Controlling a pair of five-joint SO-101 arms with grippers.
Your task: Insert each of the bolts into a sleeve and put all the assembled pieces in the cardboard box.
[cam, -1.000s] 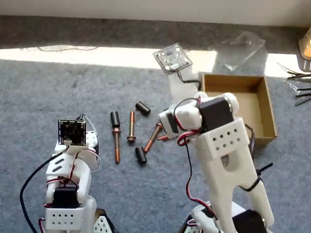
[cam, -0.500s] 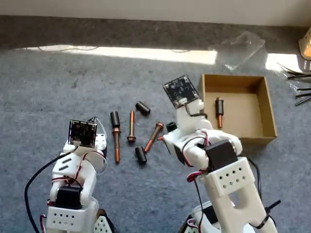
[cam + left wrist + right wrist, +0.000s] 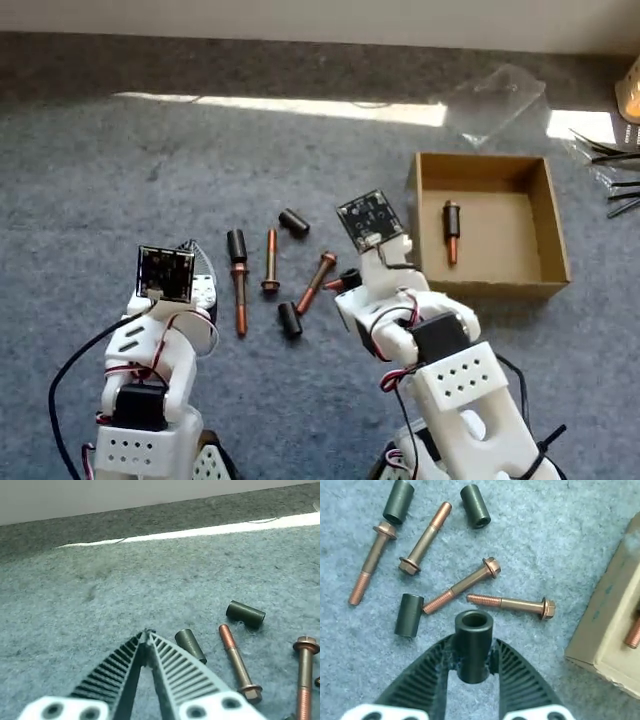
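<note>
- Arms folded back, wrists tilted toward grey carpet [image 3: 100, 180].
- right gripper [image 3: 473, 652]: ribbed jaws clamped on black tubular sleeve [image 3: 474, 630], hollow end visible.
- left gripper [image 3: 146, 639]: jaws pressed together, nothing held.
- Coppery flanged bolts [image 3: 512, 603], dark loose sleeves [image 3: 409, 615] scattered on carpet.
- cardboard box [image 3: 480, 160]: one sleeved bolt [image 3: 451, 232] inside.

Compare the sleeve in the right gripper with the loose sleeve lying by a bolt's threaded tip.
The held sleeve is clamped between the fingers of the right gripper; the loose sleeve lies free on the carpet. The held sleeve shows its open bore to the right wrist camera; the loose sleeve shows only its side. Both are short, dark cylinders.
</note>
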